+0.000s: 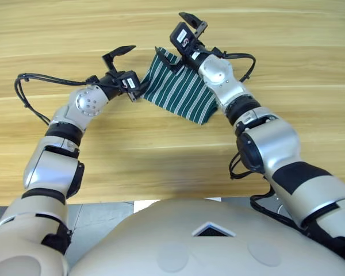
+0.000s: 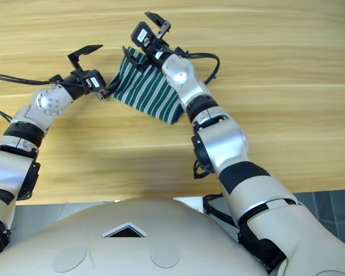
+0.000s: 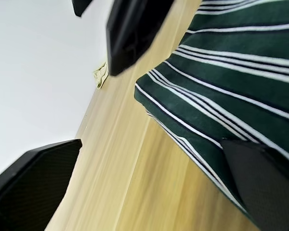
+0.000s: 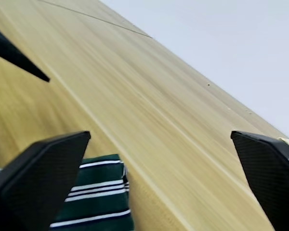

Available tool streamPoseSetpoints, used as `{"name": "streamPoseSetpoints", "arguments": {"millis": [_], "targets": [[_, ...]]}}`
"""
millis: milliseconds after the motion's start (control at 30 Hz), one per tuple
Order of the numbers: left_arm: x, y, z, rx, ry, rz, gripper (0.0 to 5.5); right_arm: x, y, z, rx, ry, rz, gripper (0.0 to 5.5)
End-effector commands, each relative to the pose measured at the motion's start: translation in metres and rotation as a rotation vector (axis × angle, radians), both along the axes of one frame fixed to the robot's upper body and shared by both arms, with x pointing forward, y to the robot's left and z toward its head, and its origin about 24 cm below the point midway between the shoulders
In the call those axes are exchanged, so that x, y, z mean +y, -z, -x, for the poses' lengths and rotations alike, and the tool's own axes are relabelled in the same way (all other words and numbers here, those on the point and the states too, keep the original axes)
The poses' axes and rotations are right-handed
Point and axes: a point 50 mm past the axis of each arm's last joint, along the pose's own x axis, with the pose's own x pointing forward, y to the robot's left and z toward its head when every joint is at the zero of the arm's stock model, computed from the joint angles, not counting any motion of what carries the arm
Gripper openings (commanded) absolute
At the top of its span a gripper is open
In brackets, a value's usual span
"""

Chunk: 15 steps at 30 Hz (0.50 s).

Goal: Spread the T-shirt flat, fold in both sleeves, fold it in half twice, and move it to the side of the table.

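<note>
Left pincer [image 1: 127, 72] and right pincer [image 1: 171, 33] both gape empty at the folded T-shirt [image 1: 181, 95].

The T-shirt [image 1: 178, 92] is dark green with thin white stripes, some in close pairs. It lies folded into a compact, roughly rectangular bundle, flat on the wooden surface [image 1: 287, 46] and turned at a slant. Its near edge looks rounded and thick, probably several layers, though the count is unclear.
</note>
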Motion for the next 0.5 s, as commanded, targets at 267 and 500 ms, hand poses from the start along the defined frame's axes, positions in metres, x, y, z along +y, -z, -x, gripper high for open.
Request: {"name": "streamPoseSetpoints", "arguments": {"millis": [267,500], "targets": [[-0.011,0.023,0.022,0.114,0.08,-0.032,5.39,-0.006,0.03,0.007,0.144,0.119,0.119,5.4],[-0.007,0.025,0.022,0.093,0.061,-0.097,5.39,-0.041,0.04,0.002,0.199,0.269,0.152,5.4]]}}
